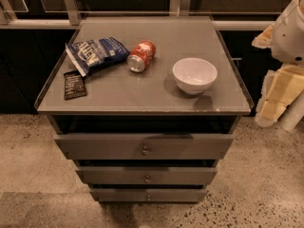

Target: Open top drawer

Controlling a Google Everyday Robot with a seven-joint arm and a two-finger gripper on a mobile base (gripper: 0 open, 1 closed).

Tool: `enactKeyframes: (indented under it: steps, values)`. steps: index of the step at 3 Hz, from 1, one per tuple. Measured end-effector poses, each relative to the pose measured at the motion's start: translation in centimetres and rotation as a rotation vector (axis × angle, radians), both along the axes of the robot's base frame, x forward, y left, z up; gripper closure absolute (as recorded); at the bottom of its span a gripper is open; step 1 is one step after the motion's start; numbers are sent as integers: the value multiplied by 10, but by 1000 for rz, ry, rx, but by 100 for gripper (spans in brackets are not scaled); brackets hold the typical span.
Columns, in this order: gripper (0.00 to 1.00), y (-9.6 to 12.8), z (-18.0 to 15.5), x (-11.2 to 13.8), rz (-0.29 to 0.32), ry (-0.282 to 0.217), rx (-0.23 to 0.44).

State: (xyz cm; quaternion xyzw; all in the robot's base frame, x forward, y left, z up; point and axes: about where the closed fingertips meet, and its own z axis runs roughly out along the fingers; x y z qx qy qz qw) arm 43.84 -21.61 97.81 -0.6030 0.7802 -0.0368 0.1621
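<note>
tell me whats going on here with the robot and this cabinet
A robot arm is meant to open the top drawer of this grey cabinet, but nothing is touching it yet. The gripper hangs beside the cabinet's right edge, clear of the drawer's knob. On top lie a blue chip bag, a tipped soda can and a white bowl.

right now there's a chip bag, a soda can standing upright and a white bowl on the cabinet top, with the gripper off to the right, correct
No: the soda can lies on its side, not upright, as the camera view shows. The chip bag and white bowl are on the cabinet top, and the gripper is off to the right, apart from the top drawer.
</note>
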Motion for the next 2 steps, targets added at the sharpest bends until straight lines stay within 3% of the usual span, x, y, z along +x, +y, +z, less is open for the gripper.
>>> enactKeyframes:
  steps: [1,2]
  values:
    - [0,0,0,0,0,0,0]
    - [0,-1,-3,-9,-1,-34,36]
